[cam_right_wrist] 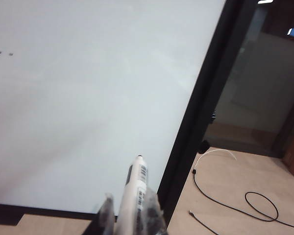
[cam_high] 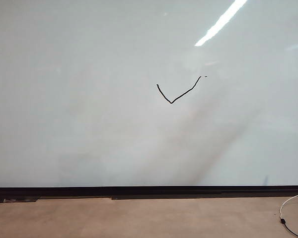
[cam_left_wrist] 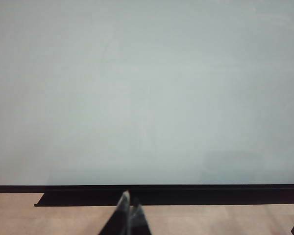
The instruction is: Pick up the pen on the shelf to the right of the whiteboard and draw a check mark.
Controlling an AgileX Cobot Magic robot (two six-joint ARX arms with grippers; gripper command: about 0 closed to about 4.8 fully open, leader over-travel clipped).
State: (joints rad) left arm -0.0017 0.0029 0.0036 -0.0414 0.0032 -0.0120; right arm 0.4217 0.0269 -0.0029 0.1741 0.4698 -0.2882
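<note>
We see the left gripper (cam_left_wrist: 129, 208) pinched closed, low before the whiteboard (cam_high: 79, 124). A black check mark (cam_high: 176, 94) sits mid-board. At the board's right edge, our right gripper (cam_right_wrist: 130, 211) squeezes the pen (cam_right_wrist: 134, 193)

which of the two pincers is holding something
The right pincer: in its wrist view it is shut on the pen, tip pointing toward the whiteboard. The left pincer is shut and empty near the board's lower edge.

Black shelf (cam_left_wrist: 186, 197) under whiteboard (cam_high: 89, 99); cable (cam_right_wrist: 235, 200) on floor (cam_high: 139, 218).
</note>
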